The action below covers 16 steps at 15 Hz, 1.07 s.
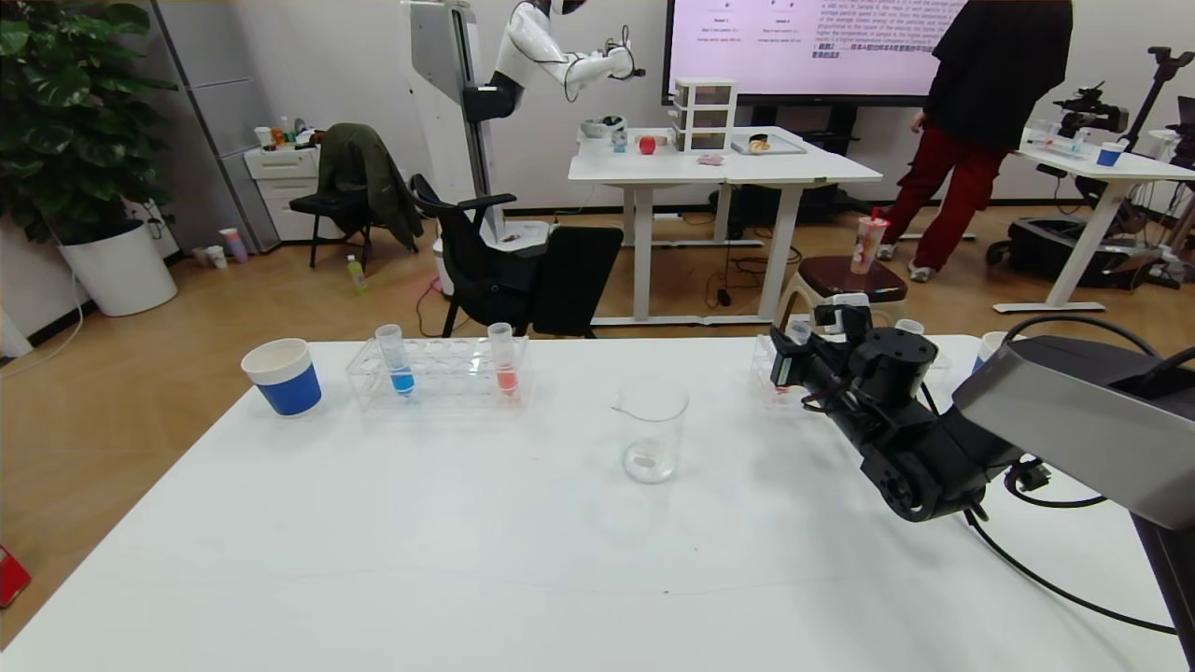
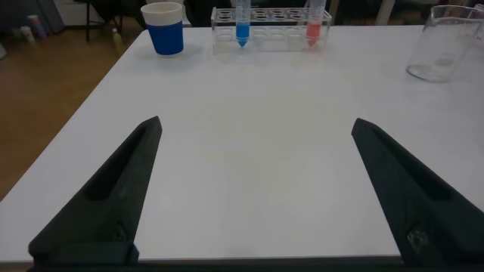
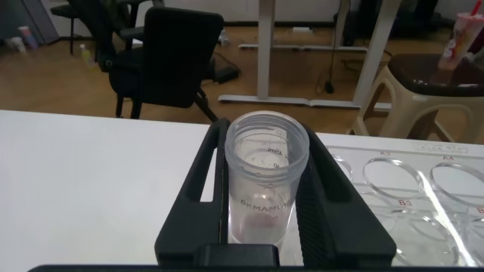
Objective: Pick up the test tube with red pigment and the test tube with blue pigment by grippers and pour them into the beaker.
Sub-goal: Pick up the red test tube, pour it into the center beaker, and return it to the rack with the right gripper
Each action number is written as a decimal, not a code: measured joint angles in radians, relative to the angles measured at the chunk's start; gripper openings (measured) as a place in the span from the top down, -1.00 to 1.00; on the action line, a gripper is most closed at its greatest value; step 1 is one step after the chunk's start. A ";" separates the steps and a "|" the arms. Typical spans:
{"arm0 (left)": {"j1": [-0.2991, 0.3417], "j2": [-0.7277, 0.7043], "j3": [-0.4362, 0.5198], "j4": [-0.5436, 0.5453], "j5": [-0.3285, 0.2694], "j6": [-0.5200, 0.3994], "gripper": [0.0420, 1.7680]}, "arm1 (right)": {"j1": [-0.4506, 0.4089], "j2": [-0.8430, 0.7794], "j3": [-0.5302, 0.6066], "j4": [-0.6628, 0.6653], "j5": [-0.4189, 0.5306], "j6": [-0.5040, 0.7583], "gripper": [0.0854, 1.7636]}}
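Altogether two tubes in the left rack, one in the right gripper, one beaker (image 1: 651,429), one blue-banded cup (image 1: 283,376)

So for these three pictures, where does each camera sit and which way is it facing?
Head: up on the robot, looking down over the white table; right arm shows, right gripper at a rack.
Left wrist: low over the table, facing the cup and tube rack; left gripper open.
Right wrist: looks down into a clear tube clamped between its fingers.
Head and left wrist share the beaker.
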 joint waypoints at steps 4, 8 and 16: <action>0.000 0.000 0.000 0.000 0.000 0.000 -0.98 | -0.001 -0.051 -0.001 0.010 -0.001 -0.025 0.49; 0.000 0.000 0.000 0.000 0.000 0.000 -0.98 | -0.001 -0.154 -0.006 0.117 0.004 -0.047 0.49; 0.000 0.000 0.000 0.000 0.000 0.000 -0.98 | 0.020 -0.280 -0.010 0.196 0.195 -0.068 0.49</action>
